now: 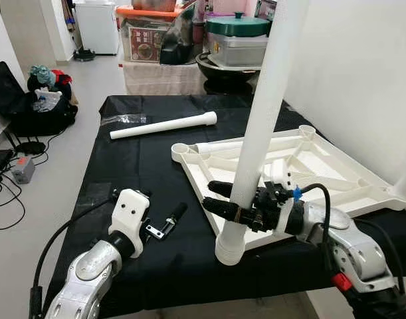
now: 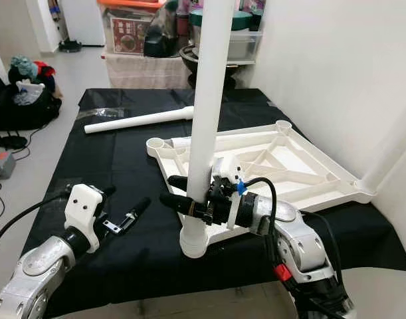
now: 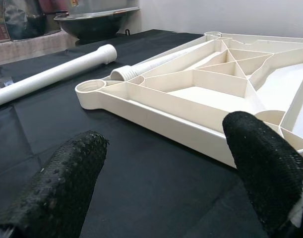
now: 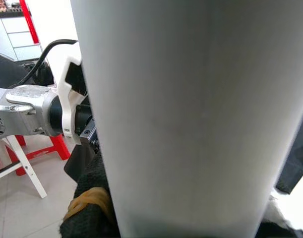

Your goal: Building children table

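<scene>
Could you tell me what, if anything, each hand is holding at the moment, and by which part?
The right hand grips the upright white table leg near its lower end, just above the tabletop's corner socket. The left hand is open, holding nothing.

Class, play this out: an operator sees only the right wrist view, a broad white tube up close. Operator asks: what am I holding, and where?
Observer: The right gripper is shut on an upright white plastic table leg standing in the near corner socket of the upturned cream plastic tabletop.
Operator: Any other legs?
Observer: A second white leg lies on the black cloth beyond the tabletop.
Operator: The left gripper?
Observer: The left gripper is open and empty, low over the cloth.
</scene>
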`<state>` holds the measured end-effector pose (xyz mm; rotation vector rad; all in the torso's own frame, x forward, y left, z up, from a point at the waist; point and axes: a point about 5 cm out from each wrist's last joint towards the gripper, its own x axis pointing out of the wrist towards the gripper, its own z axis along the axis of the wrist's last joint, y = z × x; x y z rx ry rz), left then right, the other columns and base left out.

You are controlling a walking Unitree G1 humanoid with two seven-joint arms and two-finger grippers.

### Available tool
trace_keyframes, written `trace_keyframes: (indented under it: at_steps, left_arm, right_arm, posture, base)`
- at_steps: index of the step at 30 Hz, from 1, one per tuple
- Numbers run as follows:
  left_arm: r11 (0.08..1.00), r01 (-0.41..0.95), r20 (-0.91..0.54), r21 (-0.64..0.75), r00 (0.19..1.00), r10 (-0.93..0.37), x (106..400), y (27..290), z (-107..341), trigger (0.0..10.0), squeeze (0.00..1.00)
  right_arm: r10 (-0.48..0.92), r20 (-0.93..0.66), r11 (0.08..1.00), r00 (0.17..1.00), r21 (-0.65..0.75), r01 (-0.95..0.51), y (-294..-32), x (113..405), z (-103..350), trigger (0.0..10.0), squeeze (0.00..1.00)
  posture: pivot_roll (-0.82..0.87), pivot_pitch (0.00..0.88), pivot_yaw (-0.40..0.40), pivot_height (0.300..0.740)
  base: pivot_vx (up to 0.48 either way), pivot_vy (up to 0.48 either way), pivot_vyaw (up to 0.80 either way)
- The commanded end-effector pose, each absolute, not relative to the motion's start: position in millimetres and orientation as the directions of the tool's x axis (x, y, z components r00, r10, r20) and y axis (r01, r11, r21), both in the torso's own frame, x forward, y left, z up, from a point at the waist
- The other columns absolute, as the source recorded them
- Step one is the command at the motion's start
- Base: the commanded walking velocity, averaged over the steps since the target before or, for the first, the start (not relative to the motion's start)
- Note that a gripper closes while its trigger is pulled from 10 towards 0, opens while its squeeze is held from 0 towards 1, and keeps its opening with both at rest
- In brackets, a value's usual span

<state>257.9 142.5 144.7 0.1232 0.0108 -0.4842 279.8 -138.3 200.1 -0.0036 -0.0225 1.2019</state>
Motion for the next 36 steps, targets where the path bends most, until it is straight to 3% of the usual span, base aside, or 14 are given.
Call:
trace_keyframes:
  at_steps: [1, 11, 17, 36]
  left_arm:
    - [0.871, 0.475, -0.035, 0.127, 0.879, -0.475, 256.7, 142.7, 146.5, 10.0, 0.00]
    - [0.865, 0.485, -0.031, 0.127, 0.874, -0.485, 256.7, 142.2, 148.4, 10.0, 0.00]
    - [0.863, 0.489, -0.029, 0.127, 0.871, -0.490, 256.3, 140.0, 148.7, 10.0, 0.00]
    - [0.854, 0.504, -0.031, 0.129, 0.863, -0.505, 262.0, 139.2, 149.2, 10.0, 0.00]
  right_arm:
    - [0.932, 0.013, 0.361, 0.361, -0.019, -0.932, -139.1, 279.5, 196.9, 10.0, 0.00]
    - [0.876, 0.041, 0.479, 0.481, 0.049, -0.876, -141.4, 303.7, 181.4, 10.0, 0.00]
    - [0.866, 0.036, 0.496, 0.499, 0.074, -0.865, -142.3, 307.6, 174.6, 10.0, 0.00]
    - [0.776, 0.051, 0.606, 0.629, 0.217, -0.765, -163.1, 279.1, 136.7, 10.0, 0.00]
  posture:
    - [0.09, 0.000, -0.082, 0.740]
    - [0.11, 0.000, -0.084, 0.740]
    - [0.11, 0.000, -0.086, 0.740]
    - [0.09, 0.000, -0.053, 0.740]
  base:
    - [0.000, 0.000, 0.00]
    - [0.000, 0.000, 0.00]
    - [0.000, 0.000, 0.00]
    - [0.000, 0.000, 0.00]
